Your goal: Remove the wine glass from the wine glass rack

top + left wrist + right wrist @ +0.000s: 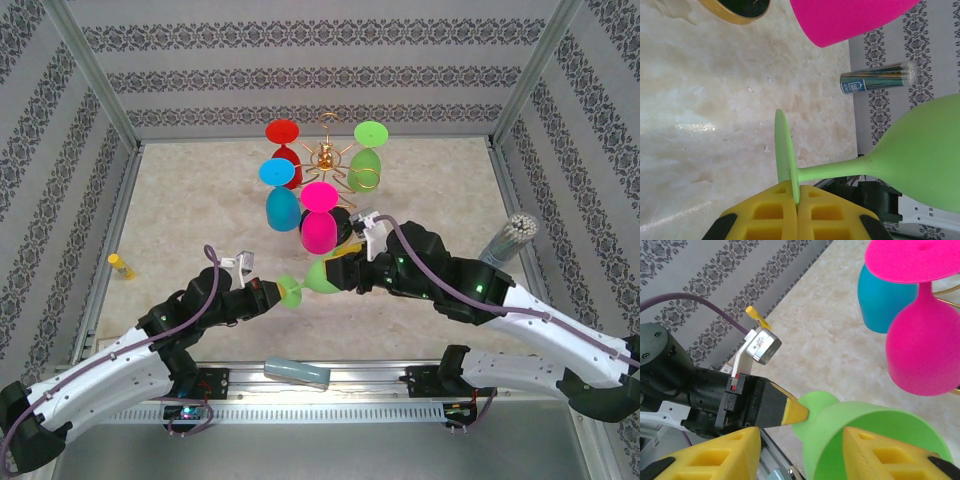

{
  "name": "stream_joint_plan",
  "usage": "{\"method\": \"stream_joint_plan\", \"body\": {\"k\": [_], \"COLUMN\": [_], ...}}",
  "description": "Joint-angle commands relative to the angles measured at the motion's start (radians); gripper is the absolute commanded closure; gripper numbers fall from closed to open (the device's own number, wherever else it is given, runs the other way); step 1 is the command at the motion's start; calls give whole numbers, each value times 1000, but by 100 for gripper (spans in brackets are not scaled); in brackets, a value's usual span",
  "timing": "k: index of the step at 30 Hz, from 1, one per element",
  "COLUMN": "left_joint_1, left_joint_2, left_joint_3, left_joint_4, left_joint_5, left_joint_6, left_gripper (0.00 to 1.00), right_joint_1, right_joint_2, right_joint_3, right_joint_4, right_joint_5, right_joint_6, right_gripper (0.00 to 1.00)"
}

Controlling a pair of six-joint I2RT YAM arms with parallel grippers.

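1. Marbled table (pixel 440 200) and patterned walls (pixel 300 80); the rack (pixel 327 157) stands at the back.
2. The lime glass (pixel 322 277) is off the rack, lying sideways in the air between my 2 claws.
3. My left claw (pixel 798 197) is clenched on its foot. My right claw (pixel 801 432) straddles the bowl's wall, jaws apart, 1 pad clear of it.
4. I judge this a handover. Next, close the right claw on the bowl without hitting the pink glass (pixel 318 230).

arms (pixel 110 370): white shells, black joints | cables (pixel 690 297): purple | pincer pads (pixel 825 215): yellow, waffled
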Motion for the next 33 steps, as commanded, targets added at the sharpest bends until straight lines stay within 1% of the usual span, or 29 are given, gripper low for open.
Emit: {"method": "stream_joint_plan", "body": {"k": [1,6,9,18,21,23,27,30,33], "left_joint_1": [10,10,10,10,10,10,10,10,10], "left_joint_2": [-12,-7,-6,-1,1,3,11,20,25], "left_joint_3": [-24,-28,-25,-25,-21,-18,-9,-1,6], "left_joint_4": [99,110,115,119,118,116,109,105,99], "left_joint_5": [11,8,6,8,8,8,9,11,9], "left_joint_6": [18,19,22,22,24,26,27,31,34], "left_gripper": [100,100,100,100,100,100,100,100,100], "right_joint_1": [-19,-29,-31,-32,-32,-32,-32,-32,-32], "right_joint_2": [0,-6,4,46,56,61,62,64,61], "right_joint_3": [40,19,12,1,1,-1,-6,-8,-13], "right_joint_4": [-100,-96,-93,-56,-51,-47,-42,-45,-45], "right_joint_5": [-8,-36,-47,-93,-98,-105,-119,-128,-127], "right_joint_6": [2,7,10,17,16,18,18,17,17], "right_gripper": [53,53,55,65,74,82,89,100,100]}}
